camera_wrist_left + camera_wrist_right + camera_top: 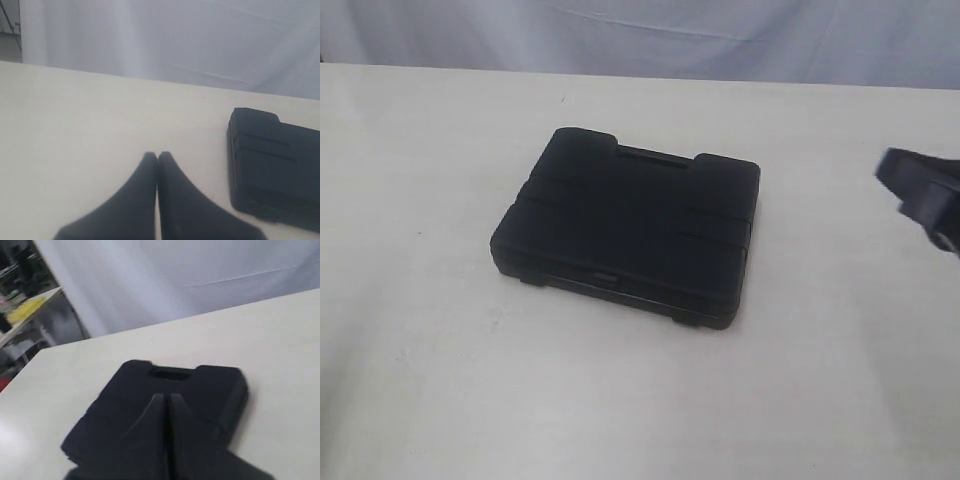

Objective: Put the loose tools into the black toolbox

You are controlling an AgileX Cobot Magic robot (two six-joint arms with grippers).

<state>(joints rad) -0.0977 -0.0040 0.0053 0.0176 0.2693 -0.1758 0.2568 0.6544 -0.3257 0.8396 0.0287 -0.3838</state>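
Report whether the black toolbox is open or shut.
Shut. The black toolbox lies flat on the table, lid down, nothing inside showing.

Exterior view looks down from the near side on the white table (420, 380), closed black plastic toolbox (625, 228) central. Left wrist view skims low, facing the far white curtain (175, 40). Right wrist view looks across at the toolbox. All three share it.

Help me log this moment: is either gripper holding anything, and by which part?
Nothing is held. The left gripper and right gripper are both shut, empty; the black plastic toolbox lies closed, untouched.
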